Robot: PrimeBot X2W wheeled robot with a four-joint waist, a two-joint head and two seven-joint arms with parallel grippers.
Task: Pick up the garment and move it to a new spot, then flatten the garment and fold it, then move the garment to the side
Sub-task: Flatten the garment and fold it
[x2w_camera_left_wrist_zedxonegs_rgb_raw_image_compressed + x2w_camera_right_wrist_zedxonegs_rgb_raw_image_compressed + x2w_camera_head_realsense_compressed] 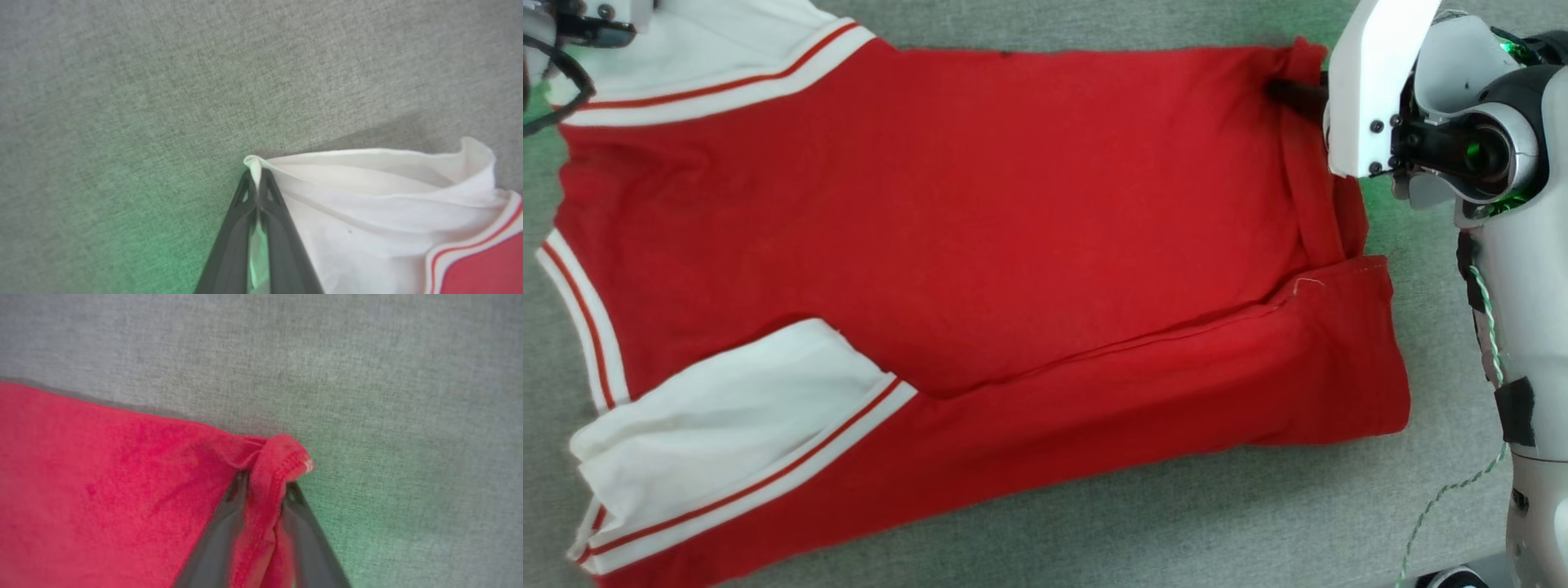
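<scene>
The left tool (256, 179) pinches the garment's (980, 204) white sleeve (367, 204). The right tool (265, 488) is clamped on its red hem (286, 457).

Grey woven cloth surface (1094, 523) underneath

Garment (102, 490): red cloth lying flat on the worktop; its straight edge casts a thin shadow on the grey; one corner is gathered into a thick roll with a stitched hem, a speck of pale thread at the tip
Right gripper (265, 479): its two dark fingers (220, 539) stand on either side of the rolled corner, red cloth filling the gap between them; the picture is blurred here
Worktop (286, 355): grey woven covering, bare beyond the garment's edge; none of its own edges or corners are visible
Light: green glow (367, 539) on the grey beside the fingers
</scene>
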